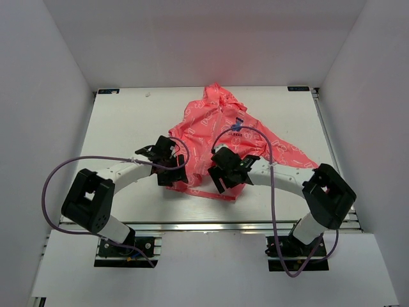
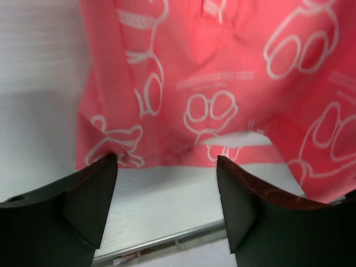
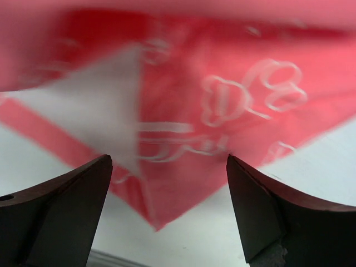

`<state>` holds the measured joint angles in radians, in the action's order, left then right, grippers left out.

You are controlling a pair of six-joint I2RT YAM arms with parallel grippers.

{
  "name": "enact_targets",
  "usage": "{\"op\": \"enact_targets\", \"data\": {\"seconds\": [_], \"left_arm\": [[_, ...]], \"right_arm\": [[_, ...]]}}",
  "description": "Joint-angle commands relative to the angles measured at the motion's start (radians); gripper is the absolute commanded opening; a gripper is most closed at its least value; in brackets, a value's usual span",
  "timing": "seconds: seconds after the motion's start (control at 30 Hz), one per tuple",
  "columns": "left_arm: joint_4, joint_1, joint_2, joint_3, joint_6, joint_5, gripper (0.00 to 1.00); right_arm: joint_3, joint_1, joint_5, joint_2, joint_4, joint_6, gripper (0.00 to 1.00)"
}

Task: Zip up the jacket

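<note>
The coral-pink jacket [image 1: 220,125] with white print lies crumpled on the table, hood toward the back, a small blue logo [image 1: 238,126] on its chest. My left gripper [image 1: 169,165] hovers over the jacket's near-left hem. In the left wrist view this gripper [image 2: 166,162] is open, and the hem of the jacket [image 2: 222,67] lies just beyond its fingertips with only bare table between them. My right gripper [image 1: 227,171] is above the near-right hem. It [image 3: 168,161] is open too, over a pointed corner of the jacket [image 3: 222,139] where the white table [image 3: 94,111] shows through.
The white table [image 1: 128,121] sits inside a white-walled enclosure. A metal rail [image 2: 167,236] runs along the table's near edge just below the hem. Purple cables [image 1: 271,185] loop from both arms, one crossing over the jacket.
</note>
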<state>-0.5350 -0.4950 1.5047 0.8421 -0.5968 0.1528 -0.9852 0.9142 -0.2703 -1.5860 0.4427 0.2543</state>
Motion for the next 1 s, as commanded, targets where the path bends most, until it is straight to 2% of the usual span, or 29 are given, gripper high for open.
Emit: {"op": "enact_targets", "data": {"seconds": [0.0, 0.03, 0.07, 0.1, 0.13, 0.17, 0.2, 0.27, 0.4, 0.47, 0.63, 0.73, 0.83, 0.9, 0.93, 0.97], "left_arm": [[0.055, 0.006, -0.008, 0.005, -0.02, -0.096, 0.74], [0.044, 0.006, 0.002, 0.018, -0.018, -0.107, 0.68], [0.034, 0.006, 0.006, 0.021, -0.017, -0.12, 0.62], [0.029, 0.006, 0.009, 0.022, -0.015, -0.137, 0.48], [0.027, 0.006, 0.009, 0.018, -0.015, -0.154, 0.4], [0.023, 0.006, 0.008, 0.02, -0.017, -0.185, 0.32], [0.006, 0.006, 0.006, 0.031, -0.021, -0.218, 0.02], [-0.017, 0.006, 0.006, 0.041, -0.037, -0.266, 0.0], [-0.068, 0.022, -0.015, 0.049, -0.061, -0.363, 0.0], [-0.094, 0.044, -0.035, 0.045, -0.084, -0.415, 0.0], [-0.126, 0.167, -0.08, 0.008, -0.09, -0.409, 0.0], [-0.134, 0.191, -0.092, 0.006, -0.09, -0.388, 0.0], [-0.134, 0.196, -0.098, 0.003, -0.092, -0.351, 0.0], [-0.172, 0.199, -0.097, 0.015, -0.093, -0.349, 0.0], [-0.193, 0.202, -0.098, 0.046, -0.095, -0.348, 0.0], [-0.216, 0.203, -0.101, 0.07, -0.092, -0.346, 0.03]], "right_arm": [[0.042, -0.006, -0.22, 0.017, 0.031, 0.1, 0.87], [0.054, -0.006, -0.234, 0.018, 0.036, 0.111, 0.85], [0.065, -0.009, -0.242, 0.026, 0.042, 0.118, 0.77], [0.083, -0.009, -0.239, 0.03, 0.053, 0.134, 0.67], [0.094, -0.009, -0.242, 0.037, 0.06, 0.149, 0.53], [0.103, -0.009, -0.26, 0.055, 0.07, 0.167, 0.3], [0.12, -0.011, -0.285, 0.082, 0.094, 0.224, 0.14], [0.137, -0.02, -0.28, 0.113, 0.1, 0.23, 0.11], [0.178, -0.07, -0.261, 0.202, 0.168, 0.302, 0.1], [0.236, -0.136, -0.212, 0.269, 0.171, 0.313, 0.1], [0.356, -0.297, -0.031, 0.377, 0.133, 0.298, 0.11], [0.385, -0.302, 0.017, 0.399, 0.131, 0.289, 0.23], [0.398, -0.307, 0.055, 0.415, 0.117, 0.269, 0.26], [0.387, -0.307, 0.112, 0.44, 0.09, 0.214, 0.39], [0.379, -0.307, 0.175, 0.478, 0.082, 0.192, 0.51], [0.367, -0.307, 0.199, 0.498, 0.079, 0.147, 0.57]]}}
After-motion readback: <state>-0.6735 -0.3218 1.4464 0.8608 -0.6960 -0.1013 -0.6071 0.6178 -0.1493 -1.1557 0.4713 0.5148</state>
